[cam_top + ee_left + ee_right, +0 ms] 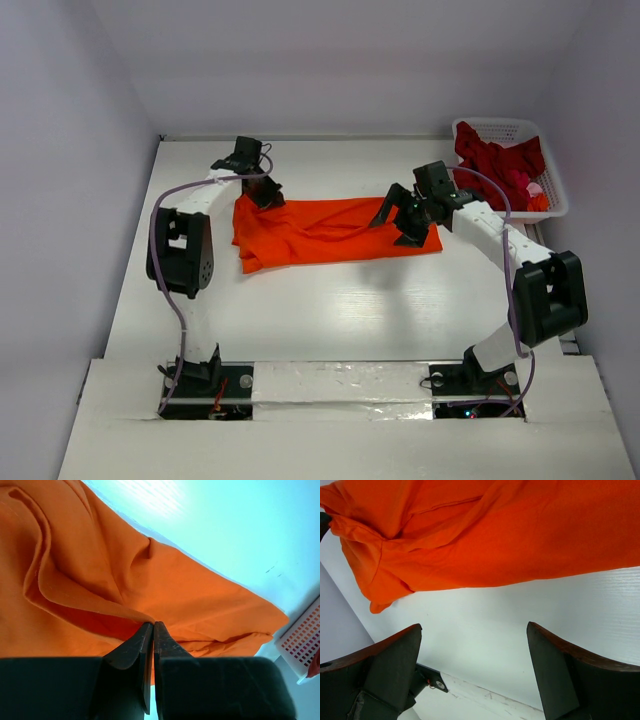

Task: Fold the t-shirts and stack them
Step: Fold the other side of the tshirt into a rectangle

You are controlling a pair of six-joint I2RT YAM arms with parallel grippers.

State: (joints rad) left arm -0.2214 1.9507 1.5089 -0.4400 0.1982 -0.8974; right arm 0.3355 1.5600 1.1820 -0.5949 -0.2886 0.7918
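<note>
The left end effector (pixel 152 625) is clamping the orange t-shirt (pixel 190 595) at a fold; the right end effector (pixel 474 626) is hovering, jaws apart. Folding is probably awaiting its matching grip.

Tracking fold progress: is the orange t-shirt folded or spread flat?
Partly folded: the orange t-shirt lies as a narrow band, one layer doubled over another in the left wrist view.
</note>
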